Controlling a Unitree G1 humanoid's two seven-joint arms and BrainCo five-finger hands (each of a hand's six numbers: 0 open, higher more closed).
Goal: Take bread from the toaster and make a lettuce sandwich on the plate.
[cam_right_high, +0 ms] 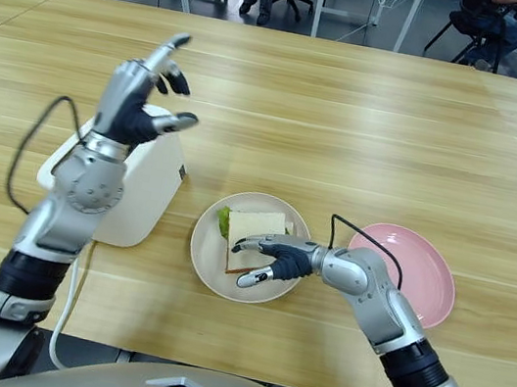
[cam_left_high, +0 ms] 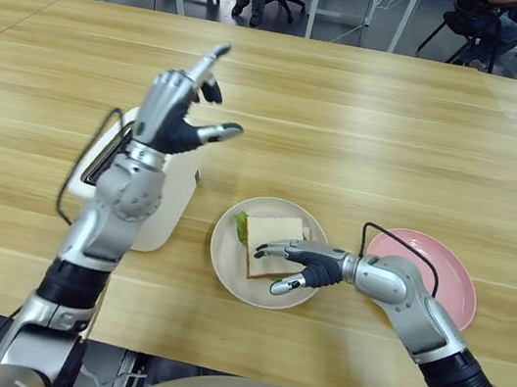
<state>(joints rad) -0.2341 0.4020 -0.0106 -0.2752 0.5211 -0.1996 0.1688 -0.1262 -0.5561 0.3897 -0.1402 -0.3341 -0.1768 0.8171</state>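
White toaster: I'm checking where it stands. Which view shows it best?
The right eye view: the left forearm hides less of the white toaster, leaving a broad stretch of its side. In the left eye view the forearm crosses its middle, with narrower strips either side.

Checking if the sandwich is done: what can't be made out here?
- Part of the toaster's slots: the left arm covers it in both views.
- Near part of the sandwich: under the right hand, both views.
- Most of the lettuce: under the bread; only a green edge shows.

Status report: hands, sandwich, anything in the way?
Left hand open, raised above toaster. Right hand open over sandwich on plate. Pink plate aside, nothing blocking.
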